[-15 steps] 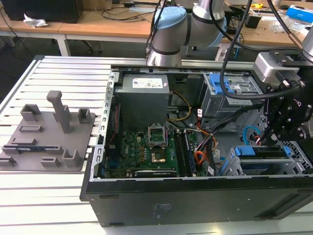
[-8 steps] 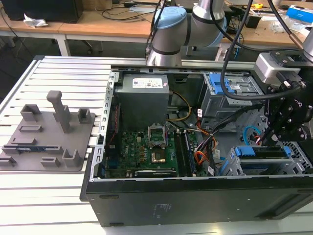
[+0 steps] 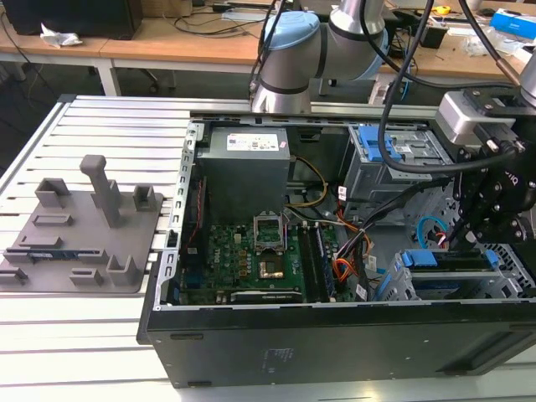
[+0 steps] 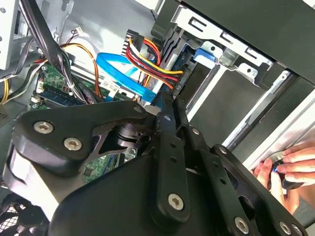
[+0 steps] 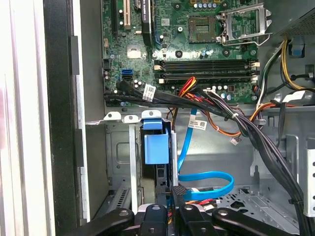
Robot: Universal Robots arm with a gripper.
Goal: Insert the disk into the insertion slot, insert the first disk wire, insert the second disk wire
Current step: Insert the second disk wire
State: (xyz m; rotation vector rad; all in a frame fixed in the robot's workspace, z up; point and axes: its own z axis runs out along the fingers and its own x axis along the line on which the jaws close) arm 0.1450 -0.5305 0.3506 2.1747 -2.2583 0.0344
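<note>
The disk, in its bright blue frame, sits inside the insertion slot at the case's front corner, on the exterior view's right. The first disk wire, a red, orange and black bundle, runs to the disk's rear edge. The second disk wire, a light-blue cable, curves in a loop and ends in a dark plug at the fingertips. My gripper reaches down beside the disk's rear, its fingers close together on that plug.
A taller bay with a blue latch stands behind the slot. The motherboard and power supply take up the case's left half in the exterior view. A thick black cable bundle crosses nearby. A person's hand rests outside the case. A grey fixture lies on the table.
</note>
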